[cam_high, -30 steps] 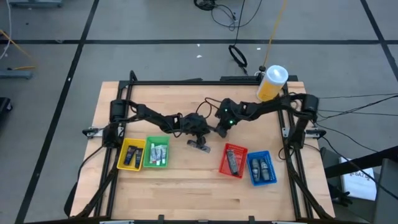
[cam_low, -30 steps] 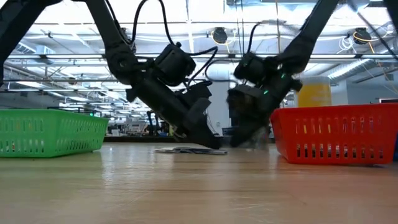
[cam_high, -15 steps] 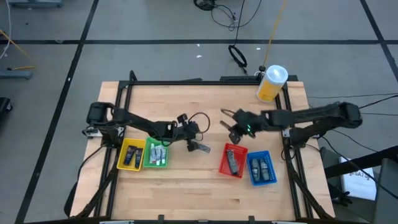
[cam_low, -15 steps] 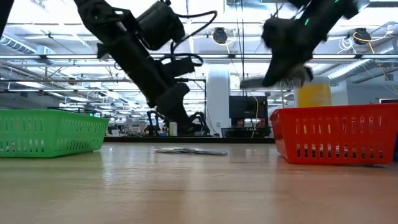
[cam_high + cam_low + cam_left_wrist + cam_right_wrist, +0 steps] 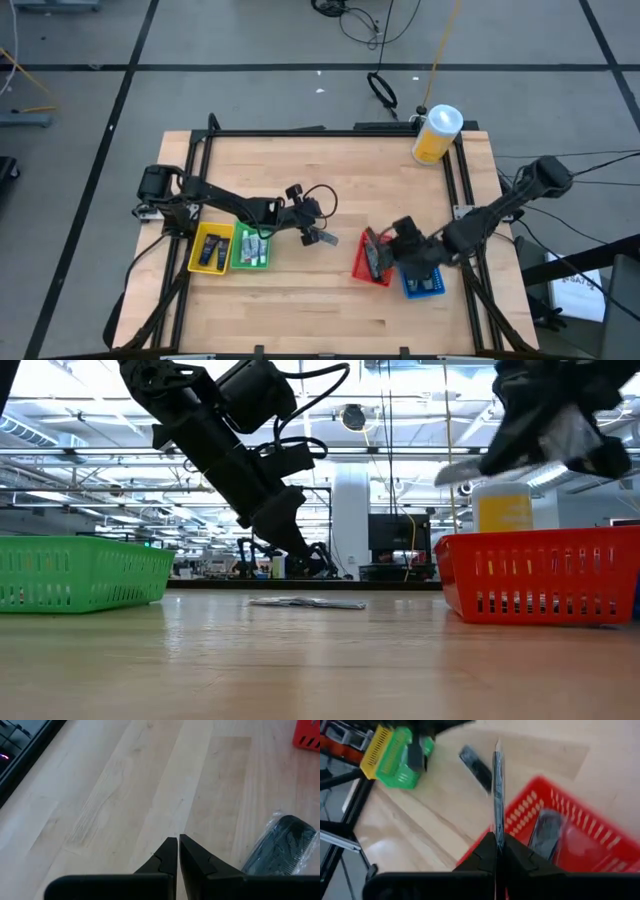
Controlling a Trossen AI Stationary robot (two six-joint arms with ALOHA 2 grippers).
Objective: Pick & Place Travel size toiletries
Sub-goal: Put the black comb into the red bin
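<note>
Two pincers we see: the right pincer (image 5: 496, 851) clamps a flat packet (image 5: 497, 795) above the red bin (image 5: 372, 262); the left pincer (image 5: 177, 849), fingers together, hovers at ten o'clock of a wrapped comb (image 5: 281, 845).

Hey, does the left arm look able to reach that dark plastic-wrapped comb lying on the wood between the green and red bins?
Probably yes. The left gripper hangs just beside the dark plastic-wrapped comb, fingers shut, with bare wooden table around it and nothing between. The right gripper is away over the red bin.

The right hand (image 5: 385, 250) has carried its thin flat packet (image 5: 498, 795) from mid-desk to above the red bin (image 5: 362, 268); the left hand (image 5: 314, 233) has risen and pulled back left.
</note>
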